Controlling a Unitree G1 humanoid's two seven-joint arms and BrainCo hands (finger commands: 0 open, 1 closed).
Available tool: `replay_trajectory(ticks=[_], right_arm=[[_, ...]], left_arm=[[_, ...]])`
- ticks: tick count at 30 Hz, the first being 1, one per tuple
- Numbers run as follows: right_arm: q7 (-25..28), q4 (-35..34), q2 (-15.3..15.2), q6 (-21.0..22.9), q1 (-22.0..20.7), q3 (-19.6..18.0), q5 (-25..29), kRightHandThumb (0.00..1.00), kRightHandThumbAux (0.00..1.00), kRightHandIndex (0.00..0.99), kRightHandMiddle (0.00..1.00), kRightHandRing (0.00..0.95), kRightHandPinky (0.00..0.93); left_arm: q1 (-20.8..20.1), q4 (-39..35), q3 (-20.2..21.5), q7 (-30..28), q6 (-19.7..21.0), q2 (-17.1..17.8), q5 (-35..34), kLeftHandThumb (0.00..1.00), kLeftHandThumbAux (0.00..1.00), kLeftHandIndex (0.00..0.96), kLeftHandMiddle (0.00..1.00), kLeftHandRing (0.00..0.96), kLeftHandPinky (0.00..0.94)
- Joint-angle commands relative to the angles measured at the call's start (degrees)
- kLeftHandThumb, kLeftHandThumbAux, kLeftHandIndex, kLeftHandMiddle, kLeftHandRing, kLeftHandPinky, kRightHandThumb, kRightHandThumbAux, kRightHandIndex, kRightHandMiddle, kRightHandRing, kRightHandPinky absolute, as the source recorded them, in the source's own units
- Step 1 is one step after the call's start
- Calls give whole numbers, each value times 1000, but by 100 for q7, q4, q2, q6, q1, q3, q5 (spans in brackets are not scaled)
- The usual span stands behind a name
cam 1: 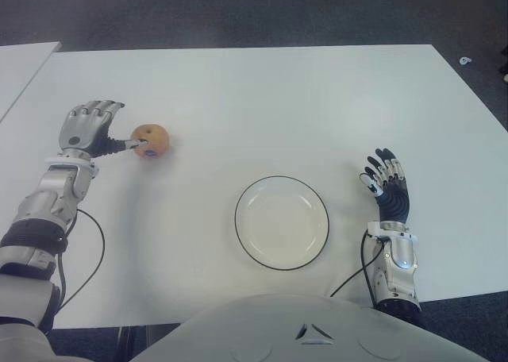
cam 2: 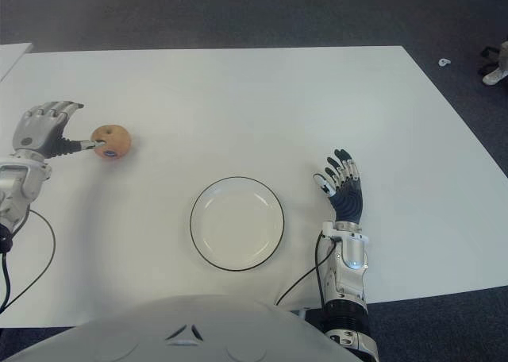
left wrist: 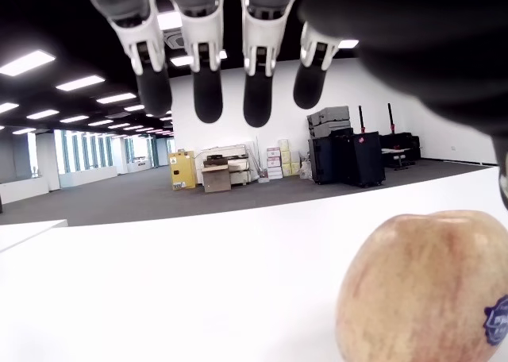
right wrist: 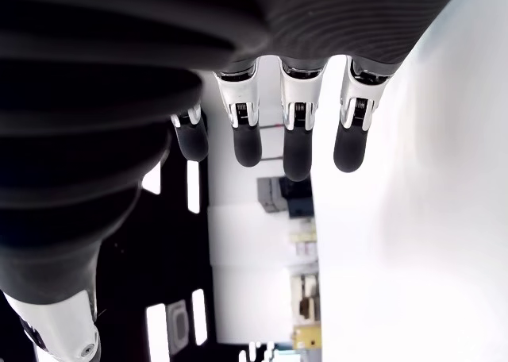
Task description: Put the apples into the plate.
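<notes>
White tabletop (cam 1: 238, 100) carries a single apple (cam 1: 151, 140) at the left of the frame, well apart from the empty black-rimmed plate (cam 1: 282, 222) at lower centre, so nothing of the task looks done yet. The left hand (cam 1: 91, 128) shows just beside the apple, thumb tip at its skin and fingers (left wrist: 208, 68) loosely extended above it, not closed on it; the right hand (cam 1: 385, 179) shows right of the plate, fingers slack and empty. Only one apple is visible though the task names several, and whether the thumb truly presses it is hard to tell.
</notes>
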Motion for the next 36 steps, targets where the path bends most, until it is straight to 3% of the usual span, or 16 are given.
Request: replay_trajectory(ticks=[1,36], right_arm=[[-23,822,178,461,489,-33,56,389,684,108,136,148,193],[23,799,236,394,483,-76,167,424,679,100,131,144,185]], left_arm=[[50,118,-130,-162,-59,-139,-47,290,306,157,184,177,192],[6,-50,-300,-323,-259,-462,-119,273,233,113,147,145,177]])
